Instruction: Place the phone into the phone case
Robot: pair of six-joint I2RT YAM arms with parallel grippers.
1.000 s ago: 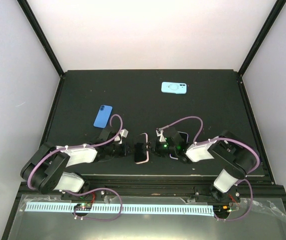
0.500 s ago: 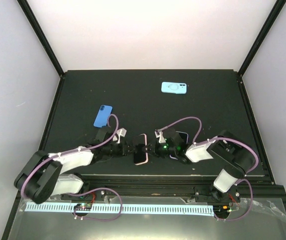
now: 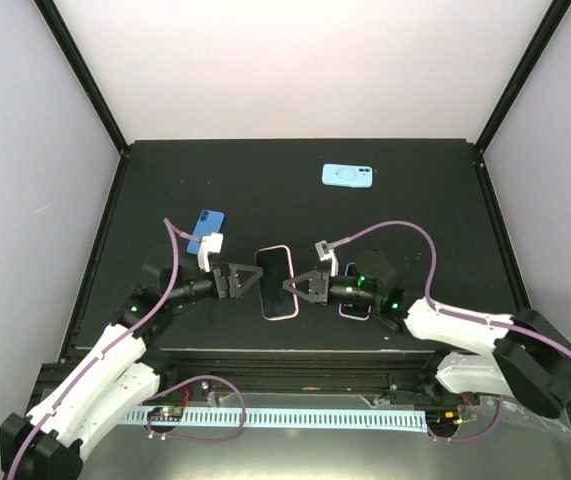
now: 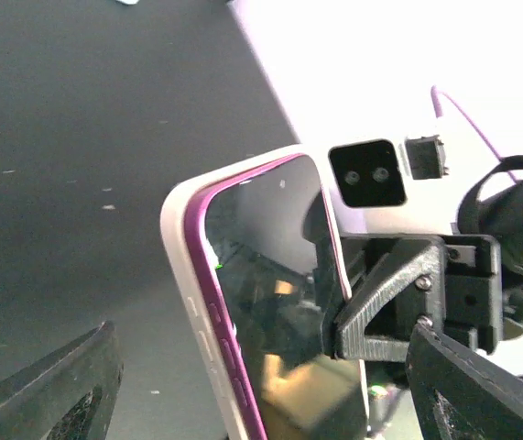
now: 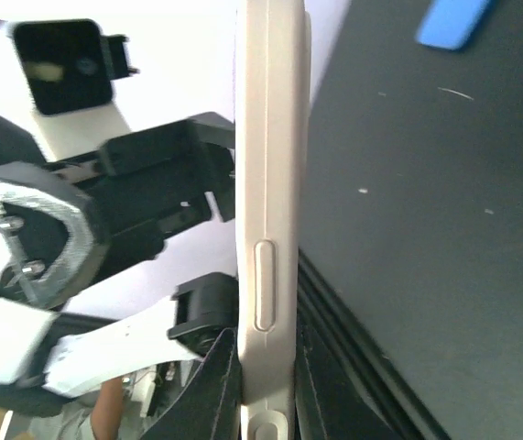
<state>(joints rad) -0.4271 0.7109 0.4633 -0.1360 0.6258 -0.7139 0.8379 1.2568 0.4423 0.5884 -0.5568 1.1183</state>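
Pinching phone (image 3: 276,282), right pincer (image 3: 297,286); left pincer (image 3: 246,280) spread

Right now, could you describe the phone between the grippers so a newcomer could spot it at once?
Just above the black table, look near the front edge, midway between the two arms. The cased phone there has a dark screen in a pinkish-white rim. Unlike the blue item and the pale blue case farther back, it alone is pinched at one edge by the right gripper.
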